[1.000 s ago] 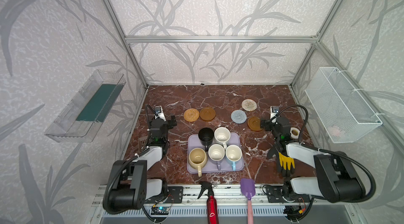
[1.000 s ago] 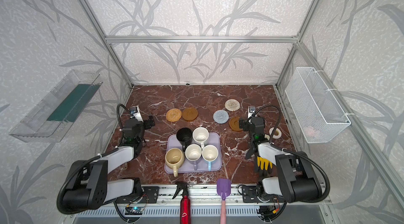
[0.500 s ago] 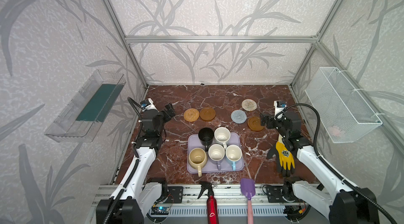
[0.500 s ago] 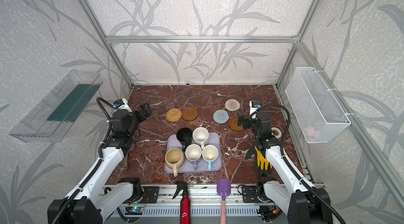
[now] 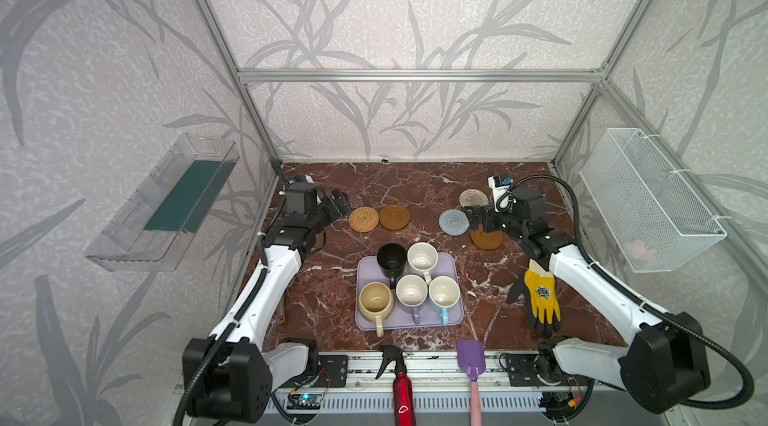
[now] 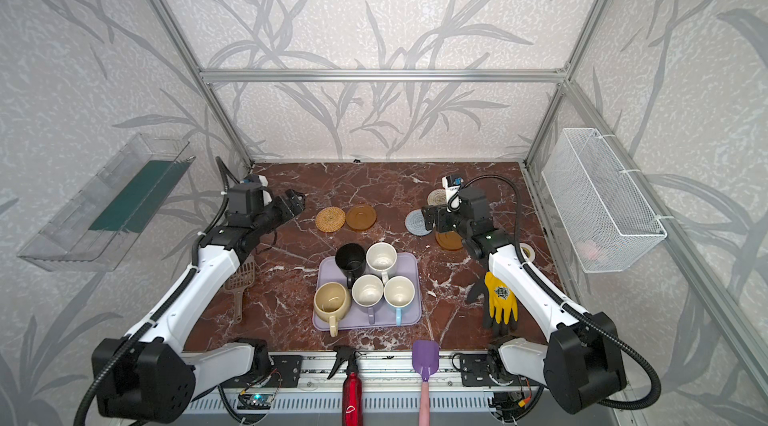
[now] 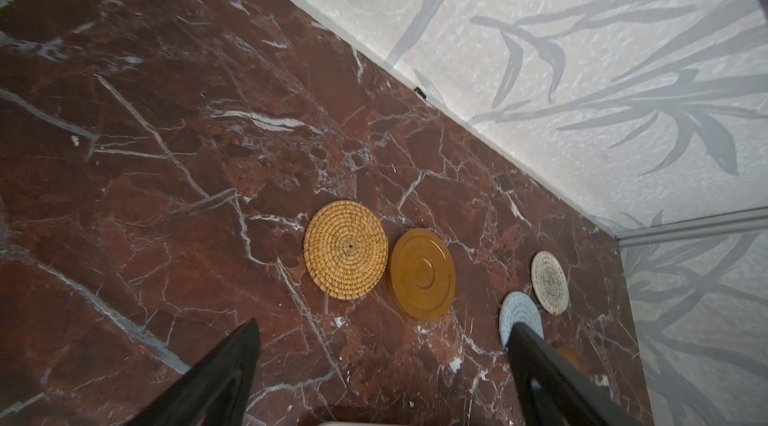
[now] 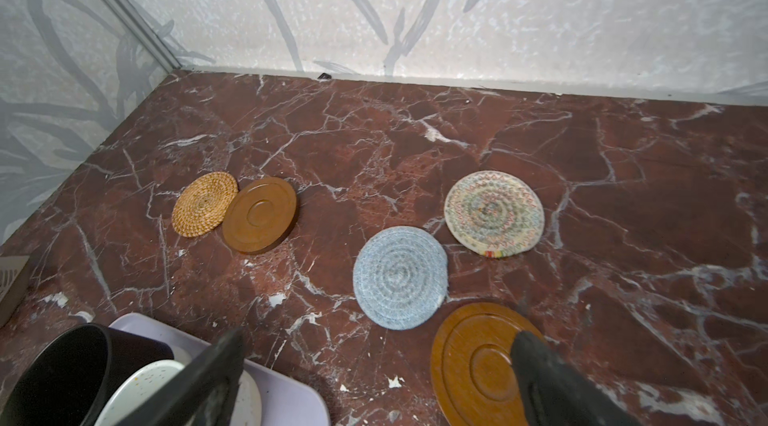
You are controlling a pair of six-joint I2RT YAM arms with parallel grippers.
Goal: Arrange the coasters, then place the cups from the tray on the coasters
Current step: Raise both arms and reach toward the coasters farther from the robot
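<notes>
**Coasters in two clumps, cups packed tight: where this can slip**

Both arms reach toward the back of the bench (image 5: 415, 182), and neither holds anything. The left end effector (image 5: 338, 201) has its fingers spread wide. It points at the golden rattan coaster (image 5: 364, 219) but is clear of it. The right end effector (image 5: 477, 221) is also spread wide and empty. It hangs by the right amber-brown coaster (image 5: 486, 241), with the grey-blue coaster (image 5: 454, 221) just beside it and the cream spiral coaster (image 5: 473, 197) farther back.

The arranging looks not yet done. The rattan disc touches the left amber-brown coaster (image 5: 394, 217) edge to edge, and the other three crowd together on the right. All five cups sit on the tray (image 5: 365, 274): the black cup (image 5: 390, 258), speckled white cup (image 5: 422, 257), cream-yellow cup (image 5: 375, 300), lavender cup (image 5: 411, 291) and light blue cup (image 5: 444, 293).

The likely troubles:

- **Poor grip on the discs.** They lie flat on hard marble, so a finger may scrape the bench and skate over an edge instead of getting under it.
- **Dragging a neighbour.** Pinching or pushing the rattan coaster will probably shove the amber one that touches it. The same holds for the right-hand cluster.
- **Too little spacing.** If the coasters are left this close, mug bodies and handles may collide when set down.
- **Knocking cups on the tray.** The cups stand almost rim to rim, so wide-open fingers lowered around one could tip or nudge the next.
- **Obstacle for the right arm.** The yellow glove (image 5: 540, 299) lies beneath it and could snag a low sweep.
</notes>
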